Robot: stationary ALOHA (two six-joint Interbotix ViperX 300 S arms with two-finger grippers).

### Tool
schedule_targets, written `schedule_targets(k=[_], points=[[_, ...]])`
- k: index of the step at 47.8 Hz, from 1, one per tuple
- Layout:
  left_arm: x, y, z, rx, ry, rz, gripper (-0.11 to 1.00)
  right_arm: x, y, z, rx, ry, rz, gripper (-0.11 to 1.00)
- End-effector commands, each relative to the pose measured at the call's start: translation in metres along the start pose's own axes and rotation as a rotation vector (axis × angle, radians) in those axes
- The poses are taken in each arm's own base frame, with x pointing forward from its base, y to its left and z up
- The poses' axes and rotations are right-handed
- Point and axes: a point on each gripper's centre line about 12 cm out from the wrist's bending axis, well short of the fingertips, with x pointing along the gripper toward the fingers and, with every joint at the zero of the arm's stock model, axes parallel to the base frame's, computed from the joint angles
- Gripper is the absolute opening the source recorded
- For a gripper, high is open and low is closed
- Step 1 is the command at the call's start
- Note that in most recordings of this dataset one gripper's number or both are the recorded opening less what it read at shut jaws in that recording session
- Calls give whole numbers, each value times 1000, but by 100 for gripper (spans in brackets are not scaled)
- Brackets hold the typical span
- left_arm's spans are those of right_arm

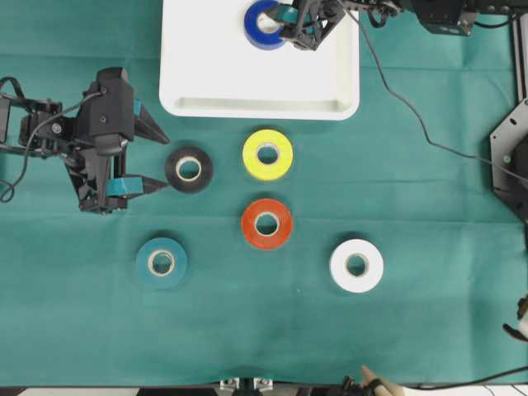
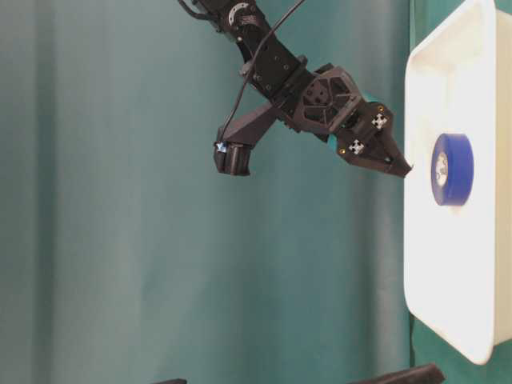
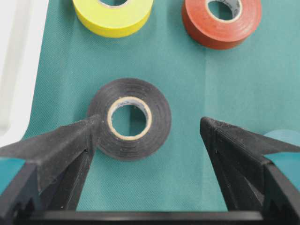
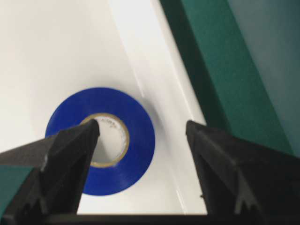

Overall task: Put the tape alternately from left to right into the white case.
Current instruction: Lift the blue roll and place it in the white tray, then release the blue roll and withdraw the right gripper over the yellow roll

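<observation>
While my right claw [image 4: 140, 140] is standing wide apart over the blue tape [image 4: 101, 140], that roll is lying flat inside the white case [image 1: 260, 106], gripped by nothing. My left claw [image 3: 150, 131] is hovering spread around the black tape [image 3: 129, 119], one finger [image 3: 70, 140] just beside its edge, not gripping.

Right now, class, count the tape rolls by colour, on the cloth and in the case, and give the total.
Blue: 1, in the white case
Black: 1
Yellow: 1
Red: 1
Teal: 1
White: 1
Total: 6 rolls
</observation>
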Motion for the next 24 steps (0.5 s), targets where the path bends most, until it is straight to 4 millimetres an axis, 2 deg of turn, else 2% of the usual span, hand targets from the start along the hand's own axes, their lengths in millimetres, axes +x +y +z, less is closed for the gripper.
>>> schedule_targets(k=[1,18,24], points=[[-2,1,2,-5,-14,0,57,-6,-1,15,2,-46,-1,81],[-2,1,1,-5,-13,1,57,-7,-1,15,2,-44,-1,81],[-1,1,0,-5,-9,1,57,-11,5,15,-7,-33,5,81]])
